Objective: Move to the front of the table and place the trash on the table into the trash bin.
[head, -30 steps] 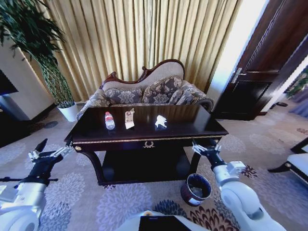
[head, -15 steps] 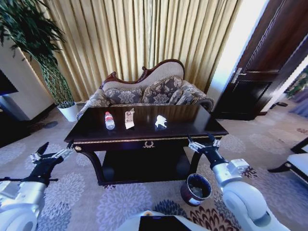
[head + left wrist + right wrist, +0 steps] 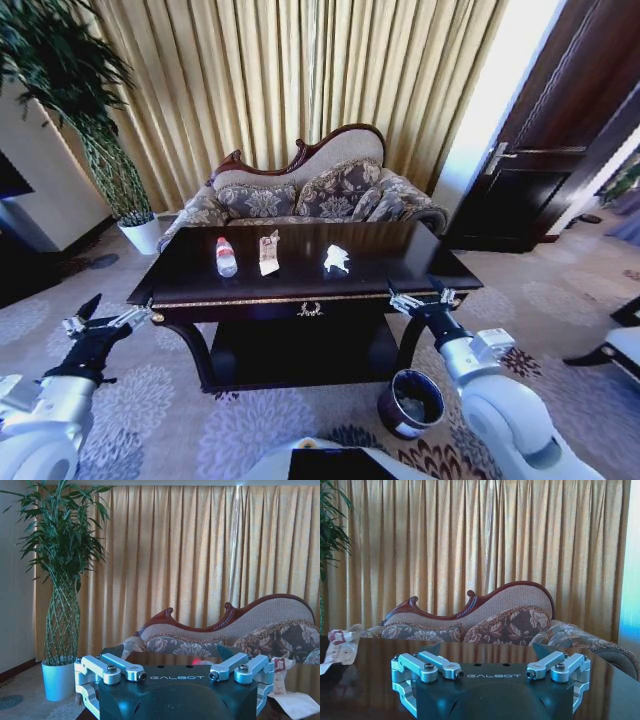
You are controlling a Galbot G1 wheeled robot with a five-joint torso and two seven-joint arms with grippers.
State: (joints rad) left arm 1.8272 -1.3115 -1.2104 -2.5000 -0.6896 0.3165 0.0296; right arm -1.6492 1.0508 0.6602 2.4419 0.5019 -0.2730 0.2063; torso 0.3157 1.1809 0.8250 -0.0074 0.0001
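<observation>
The whole scene has slid slightly in the head view, so the camera moved; the trash has not shifted on the dark glossy wooden table (image 3: pixel 300 285). The left gripper (image 3: pixel 100 318) hovers off its left corner, fingers spread wide, empty. On top lie a clear red-capped bottle (image 3: pixel 226 257), beige wrapper (image 3: pixel 268 251) and white tissue (image 3: pixel 336 259). The right gripper (image 3: pixel 423 299), open and empty, sits at the right front edge above the dark round bin (image 3: pixel 411 402).
</observation>
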